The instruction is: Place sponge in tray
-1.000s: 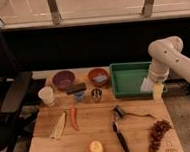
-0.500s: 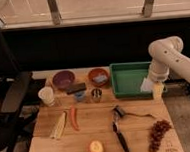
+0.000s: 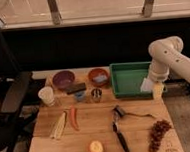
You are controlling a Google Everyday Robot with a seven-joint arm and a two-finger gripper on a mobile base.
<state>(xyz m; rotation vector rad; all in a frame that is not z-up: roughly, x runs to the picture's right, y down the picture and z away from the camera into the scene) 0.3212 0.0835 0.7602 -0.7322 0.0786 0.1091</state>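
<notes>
The sponge [image 3: 100, 79] lies, as far as I can tell, under the gripper, beside the front right corner of the tray [image 3: 126, 80], which sits at the back right corner. The gripper [image 3: 152, 85] hangs over the tray's front right corner, jaws wide, right over the sponge. Nothing has shifted over the last second: arm and things keep their places. So the task looks unstarted, and a reach down to the sponge is probably next.
</notes>
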